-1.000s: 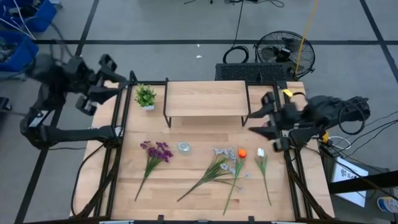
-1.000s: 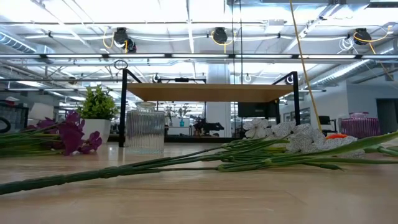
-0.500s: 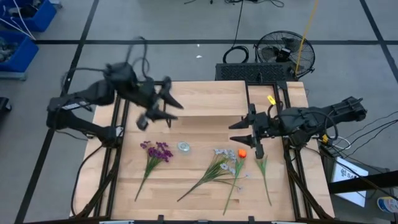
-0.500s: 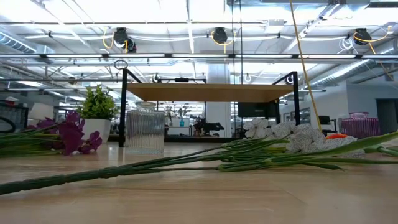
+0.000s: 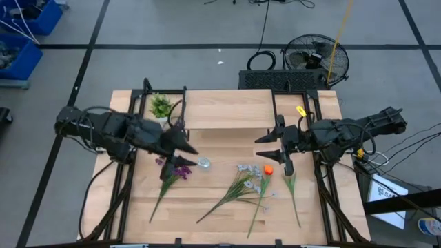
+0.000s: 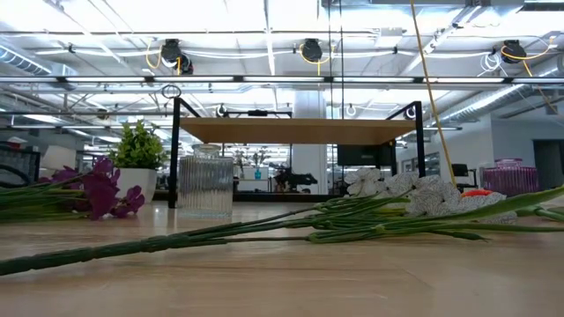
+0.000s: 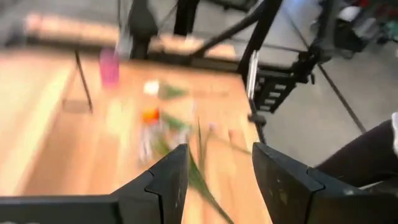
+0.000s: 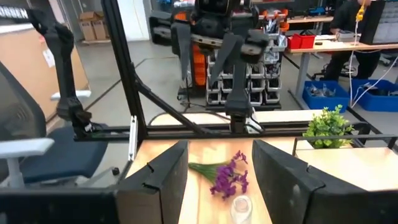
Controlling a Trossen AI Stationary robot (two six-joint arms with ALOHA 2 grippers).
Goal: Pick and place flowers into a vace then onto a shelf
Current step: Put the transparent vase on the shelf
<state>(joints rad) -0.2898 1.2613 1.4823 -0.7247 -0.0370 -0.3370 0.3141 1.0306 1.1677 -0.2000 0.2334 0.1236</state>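
Note:
The flowers lie flat on the table: a purple bunch point(image 5: 180, 169), a white/pale-blue spray point(image 5: 247, 170), one orange bloom point(image 5: 268, 169) and a white bud point(image 5: 289, 169), all with stems running toward the near edge. A ribbed glass vase point(image 5: 203, 162) stands upright between the purple bunch and the spray. The shelf point(image 5: 227, 109) stands on thin black legs at the far side. My left gripper point(image 5: 180, 156) is open above the head of the purple bunch. My right gripper point(image 5: 273, 152) is open just beyond the orange bloom. Neither touches anything.
A small potted plant point(image 5: 161, 105) stands at the far left, beside the shelf's left legs. In the low view the vase point(image 6: 204, 185) stands in front of the shelf point(image 6: 295, 130), with long stems point(image 6: 264, 233) crossing the foreground. Bare tabletop point(image 5: 207, 231) lies along the near edge.
My left gripper has swung from beyond the table's far left corner, across the shelf's left end, then toward the near edge, and now hangs over the purple bunch. My right gripper moved from the right edge toward the left, to beside the orange bloom, then stayed. The flowers have not moved.

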